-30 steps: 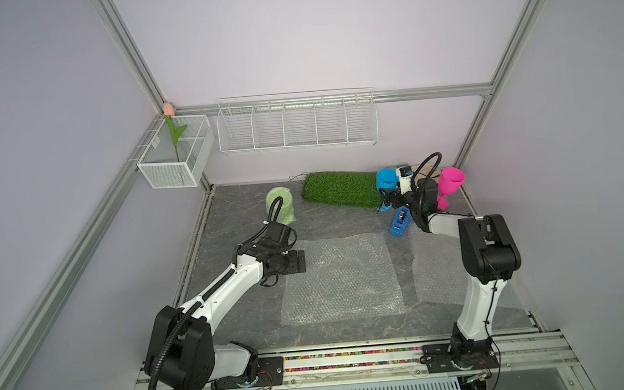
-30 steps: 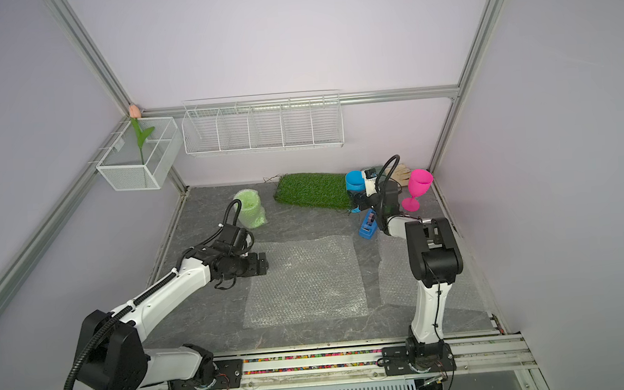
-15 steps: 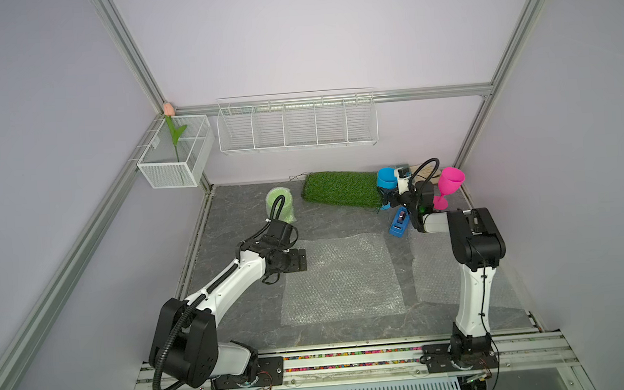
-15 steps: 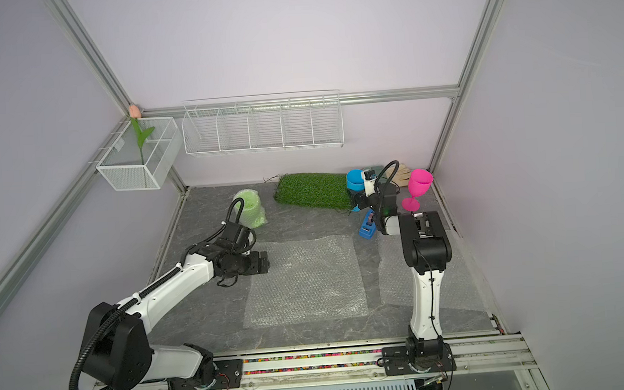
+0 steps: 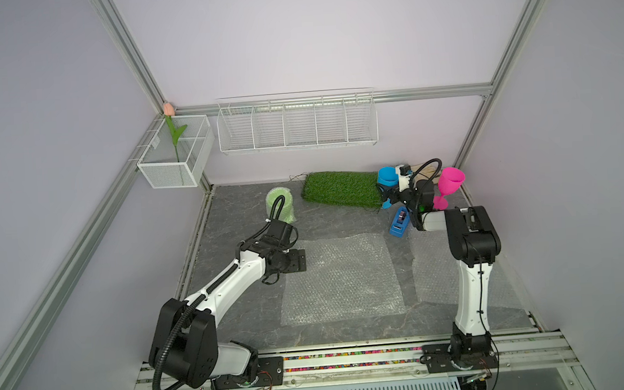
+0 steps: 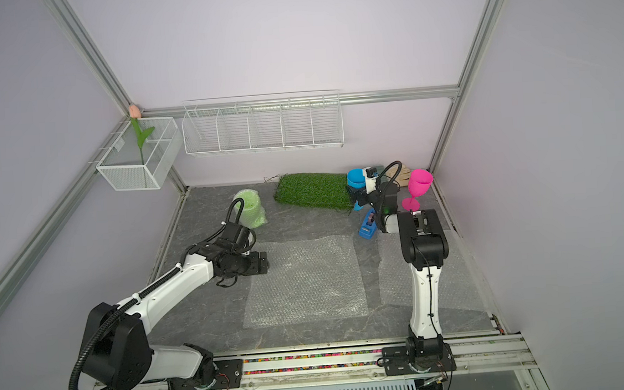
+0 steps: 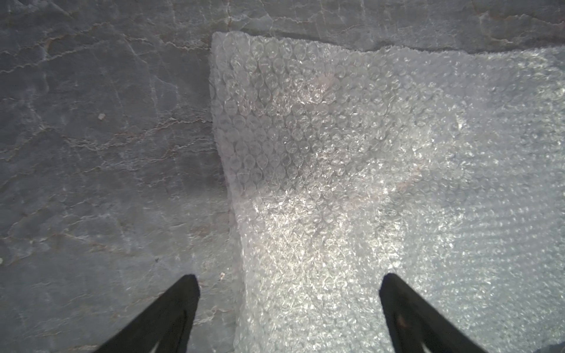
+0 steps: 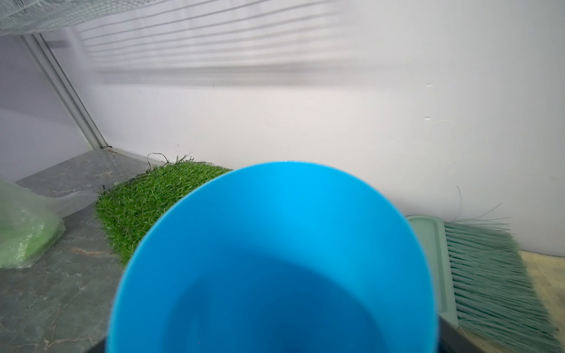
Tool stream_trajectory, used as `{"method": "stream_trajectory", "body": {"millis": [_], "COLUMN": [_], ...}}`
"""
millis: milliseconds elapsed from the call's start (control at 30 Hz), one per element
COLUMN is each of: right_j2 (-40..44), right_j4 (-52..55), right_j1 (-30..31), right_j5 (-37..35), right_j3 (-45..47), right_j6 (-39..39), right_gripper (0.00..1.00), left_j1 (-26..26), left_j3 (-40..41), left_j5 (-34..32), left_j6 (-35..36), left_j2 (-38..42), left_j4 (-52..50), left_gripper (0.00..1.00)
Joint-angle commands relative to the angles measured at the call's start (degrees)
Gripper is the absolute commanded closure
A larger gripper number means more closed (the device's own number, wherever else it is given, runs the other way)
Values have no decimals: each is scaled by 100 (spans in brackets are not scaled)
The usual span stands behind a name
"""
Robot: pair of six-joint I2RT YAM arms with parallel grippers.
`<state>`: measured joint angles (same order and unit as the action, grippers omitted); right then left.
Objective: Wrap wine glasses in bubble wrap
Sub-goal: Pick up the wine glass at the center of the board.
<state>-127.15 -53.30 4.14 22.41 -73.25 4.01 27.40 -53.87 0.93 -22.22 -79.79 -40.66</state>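
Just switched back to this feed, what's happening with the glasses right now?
The green goblet sits wrapped at the back. The right gripper is at the blue goblet, jaws wide around it, beside the grass mat; no closed grip shows yet. The left gripper hangs open over the left edge of the middle bubble wrap sheet, holding nothing. The pink goblet stands upright and bare. A second sheet lies right of the middle one.

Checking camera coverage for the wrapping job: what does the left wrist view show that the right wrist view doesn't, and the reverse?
Only left wrist: the flat bubble wrap sheet and the open left gripper straddling its edge. Only right wrist: the blue goblet, grass mat, wrapped green goblet, a brush. Both: the grey tabletop and some bubble wrap.
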Motion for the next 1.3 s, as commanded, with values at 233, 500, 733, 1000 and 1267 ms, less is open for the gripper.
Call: {"method": "stream_trajectory", "body": {"millis": [233,500,733,1000,1267], "right_j2": [269,1124,2403,3950,4749], "right_j4": [-258,301,1503,4699,6614], "right_j1": [-74,-94,-92,156,1427], "right_j5": [106,-102,-241,-55,268], "right_j3": [100,410,887,979,1085], "right_j6": [64,-175,-249,265,1804], "right_gripper": [19,21,23,26,31], "left_j1": [3,-13,-473,-1007,-1051], "left_j3": [-142,-177,-61,125,427], "left_j5": [-162,-680,-269,269,503], "left_j6": [-1,-59,80,139,-22], "left_j2": [122,259,344,262,147], "left_j4": [-91,-223,50,207,262], "left_gripper": [7,8,10,15,27]}}
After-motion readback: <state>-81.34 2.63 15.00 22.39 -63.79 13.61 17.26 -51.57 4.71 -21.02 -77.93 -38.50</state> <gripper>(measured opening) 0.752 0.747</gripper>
